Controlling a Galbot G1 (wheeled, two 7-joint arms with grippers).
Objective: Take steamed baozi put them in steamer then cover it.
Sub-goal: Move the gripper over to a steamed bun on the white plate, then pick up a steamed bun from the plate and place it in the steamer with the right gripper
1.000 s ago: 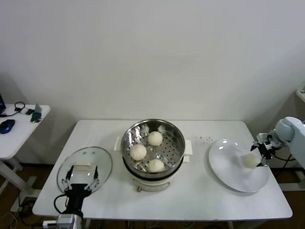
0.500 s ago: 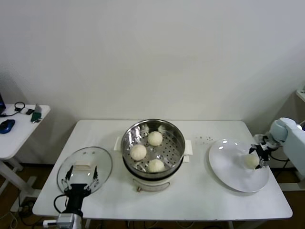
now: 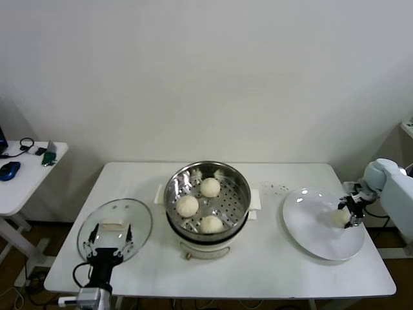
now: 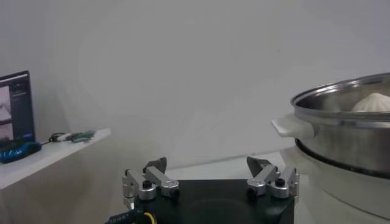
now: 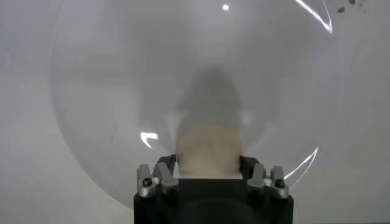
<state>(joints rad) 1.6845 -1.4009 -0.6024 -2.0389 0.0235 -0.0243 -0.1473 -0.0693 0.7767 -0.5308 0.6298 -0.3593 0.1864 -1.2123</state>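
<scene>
The steamer (image 3: 242, 186) stands mid-table, uncovered, with three steamed baozi (image 3: 209, 186) on its perforated tray. A fourth baozi (image 3: 338, 218) lies on the white plate (image 3: 310, 226) at the right. My right gripper (image 3: 346, 214) is down at it; in the right wrist view the bun (image 5: 209, 145) fills the gap and both fingers (image 5: 166, 167) press its sides. The glass cover (image 3: 135, 219) lies flat at the table's front left. My left gripper (image 3: 111, 236) hovers over its near edge, open and holding nothing (image 4: 210, 170), with the steamer (image 4: 347, 122) off to one side.
A small side table (image 3: 26, 181) with a blue mouse and cables stands off the left end. A few dark specks (image 3: 279, 188) dot the tabletop between steamer and plate. The plate's rim sits close to the table's right edge.
My right gripper's fingers have closed in from wide open onto the baozi on the plate. The bun stays where it was. The left arm has not moved.
</scene>
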